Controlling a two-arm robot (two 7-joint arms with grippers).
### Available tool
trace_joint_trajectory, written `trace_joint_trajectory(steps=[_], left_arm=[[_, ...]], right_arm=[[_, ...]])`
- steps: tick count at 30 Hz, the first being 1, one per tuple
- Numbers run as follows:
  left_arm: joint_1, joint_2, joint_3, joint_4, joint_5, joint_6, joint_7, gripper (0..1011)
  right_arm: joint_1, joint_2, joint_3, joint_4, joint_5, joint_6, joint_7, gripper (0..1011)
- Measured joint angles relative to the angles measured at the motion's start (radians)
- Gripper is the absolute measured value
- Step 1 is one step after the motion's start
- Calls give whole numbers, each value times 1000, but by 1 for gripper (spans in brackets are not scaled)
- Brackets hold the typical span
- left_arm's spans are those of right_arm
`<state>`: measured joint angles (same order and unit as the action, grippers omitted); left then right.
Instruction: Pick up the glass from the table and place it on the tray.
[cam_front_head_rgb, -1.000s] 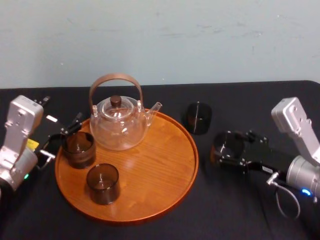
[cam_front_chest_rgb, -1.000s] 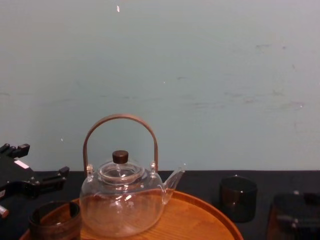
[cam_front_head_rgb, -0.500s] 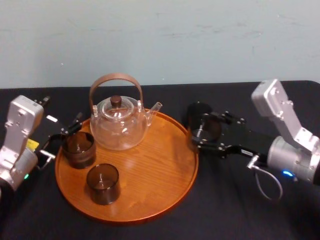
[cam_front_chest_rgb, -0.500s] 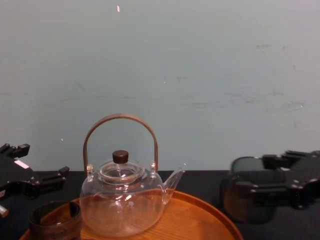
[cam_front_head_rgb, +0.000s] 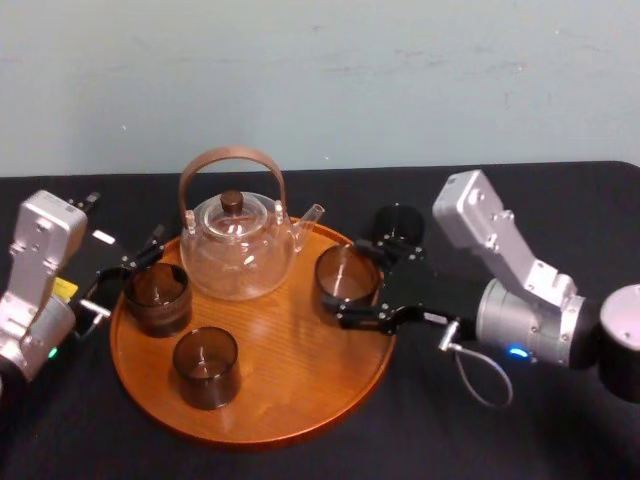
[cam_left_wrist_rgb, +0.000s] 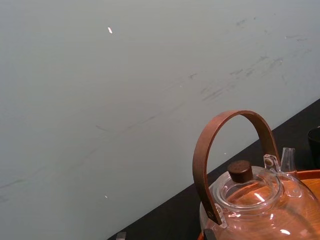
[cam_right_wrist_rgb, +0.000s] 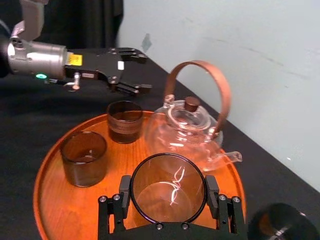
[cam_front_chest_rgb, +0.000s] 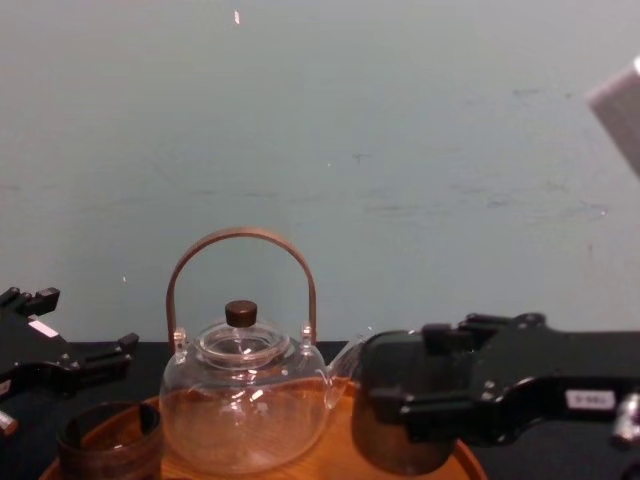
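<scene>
Right gripper (cam_front_head_rgb: 352, 283) clenched around the smoky glass tumbler (cam_front_head_rgb: 346, 275), held over the 3 o'clock side of the wooden tray (cam_front_head_rgb: 300, 400), its white label (cam_front_chest_rgb: 590, 400) was unreadable, left gripper (cam_right_wrist_rgb: 139, 73) sat open at 9 o'clock

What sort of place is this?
Probably a robot lab staged for tea: black-cloth table, bare wall, teapot on a wooden tray, right end effector gripping a glass, left end effector parked nearby.

A plain pale blue-green painted wall (cam_front_head_rgb: 320, 80) is seen behind, marked with faint grey scuffs and scratches (cam_front_chest_rgb: 480, 195). A small white speck (cam_front_chest_rgb: 236, 17) is noted high on it. The wall is met at its base by a flat black-clothed table (cam_front_head_rgb: 560, 190). Even, soft light is cast.
</scene>
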<state>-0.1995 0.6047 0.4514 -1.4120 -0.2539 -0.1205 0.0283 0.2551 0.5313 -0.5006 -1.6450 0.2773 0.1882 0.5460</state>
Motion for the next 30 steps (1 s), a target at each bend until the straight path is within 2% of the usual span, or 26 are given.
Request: trace_joint_trajectory(steps=[11,30], left_arm=[[0,0,0,0,0,0,0,1001],[0,0,0,0,0,0,0,1001]], right_arm=[[21,-12,-61,26,-3,-9,33,905],[30,-8,-115,71,24,-38,82,904]])
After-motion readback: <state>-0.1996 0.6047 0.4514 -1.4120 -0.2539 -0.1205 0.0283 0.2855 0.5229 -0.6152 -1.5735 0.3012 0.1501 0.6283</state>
